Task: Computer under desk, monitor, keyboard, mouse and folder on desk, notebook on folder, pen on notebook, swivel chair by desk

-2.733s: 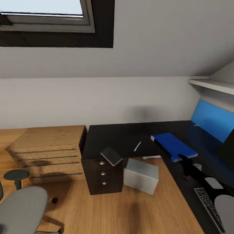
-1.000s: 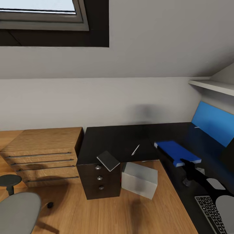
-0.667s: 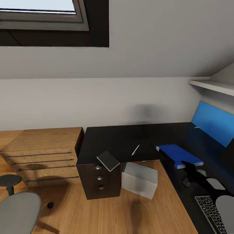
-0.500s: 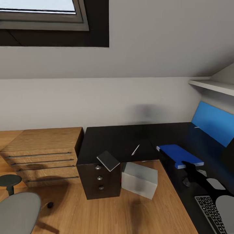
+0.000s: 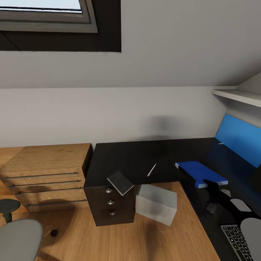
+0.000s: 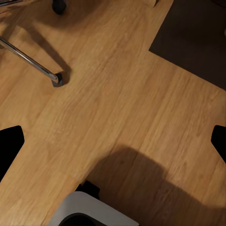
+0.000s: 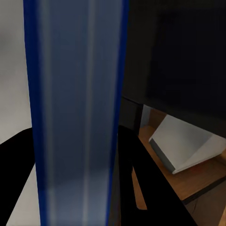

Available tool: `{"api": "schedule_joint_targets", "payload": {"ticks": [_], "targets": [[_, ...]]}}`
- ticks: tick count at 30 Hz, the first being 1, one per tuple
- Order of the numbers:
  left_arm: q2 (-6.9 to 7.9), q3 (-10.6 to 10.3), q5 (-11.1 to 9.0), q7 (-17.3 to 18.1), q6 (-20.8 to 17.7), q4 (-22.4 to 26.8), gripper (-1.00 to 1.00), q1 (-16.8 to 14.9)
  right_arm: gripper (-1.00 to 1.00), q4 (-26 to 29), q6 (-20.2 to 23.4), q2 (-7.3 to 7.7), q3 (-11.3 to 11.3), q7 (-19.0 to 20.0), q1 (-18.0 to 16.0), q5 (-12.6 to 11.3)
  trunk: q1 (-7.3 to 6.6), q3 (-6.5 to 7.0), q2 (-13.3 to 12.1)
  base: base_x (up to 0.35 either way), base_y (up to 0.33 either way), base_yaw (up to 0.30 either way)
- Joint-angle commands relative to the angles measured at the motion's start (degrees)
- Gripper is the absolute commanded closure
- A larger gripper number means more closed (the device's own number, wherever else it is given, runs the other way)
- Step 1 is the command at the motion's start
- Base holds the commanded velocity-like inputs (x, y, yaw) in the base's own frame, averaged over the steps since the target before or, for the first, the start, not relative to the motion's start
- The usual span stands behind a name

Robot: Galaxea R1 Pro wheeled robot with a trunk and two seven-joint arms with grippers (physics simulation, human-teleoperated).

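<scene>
Blue folder is gripped by right hand, held flat just above the tabletop. Pen and notebook are seen to the left of it. Left hand is open and empty.

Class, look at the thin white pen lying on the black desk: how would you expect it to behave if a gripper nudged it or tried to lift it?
The pen looks slim and rod-like, so a sideways nudge would probably roll it or spin it across the smooth desk. It seems small, so likely light. Lying flat, it gives little height to grasp and may slip away.
</scene>
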State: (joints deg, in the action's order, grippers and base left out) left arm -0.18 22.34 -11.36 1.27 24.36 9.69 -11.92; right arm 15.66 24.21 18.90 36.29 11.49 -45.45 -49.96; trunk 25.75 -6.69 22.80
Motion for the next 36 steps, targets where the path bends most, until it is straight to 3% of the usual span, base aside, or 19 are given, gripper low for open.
{"api": "schedule_joint_targets", "payload": {"ticks": [1,11,15,36], "targets": [[0.0,-0.19,-0.6,0.13,0.16,-0.02,-1.0,-0.04,1.0,-0.01,0.33,0.0,0.37,0.09,-0.07,-0.01,0.04,-0.12,0.12,0.018,0.0,0.0],[0.0,-0.19,-0.6,0.13,0.15,-0.02,-1.0,-0.04,1.0,0.0,0.32,0.12,0.36,0.12,-0.03,0.06,0.04,-0.12,0.12,0.004,0.0,0.0],[-1.14,-0.02,-0.6,0.13,0.08,-0.02,-1.0,-0.04,1.0,-0.92,-0.05,-0.44,0.26,-0.14,0.93,0.39,0.04,-0.12,0.12,0.066,0.0,0.0],[-0.97,-0.04,-0.6,0.06,0.08,-0.02,-1.0,-0.04,1.0,-1.57,-0.05,-0.11,0.22,0.09,1.42,0.3,0.04,-0.12,0.12,0.024,0.0,0.0]]}}
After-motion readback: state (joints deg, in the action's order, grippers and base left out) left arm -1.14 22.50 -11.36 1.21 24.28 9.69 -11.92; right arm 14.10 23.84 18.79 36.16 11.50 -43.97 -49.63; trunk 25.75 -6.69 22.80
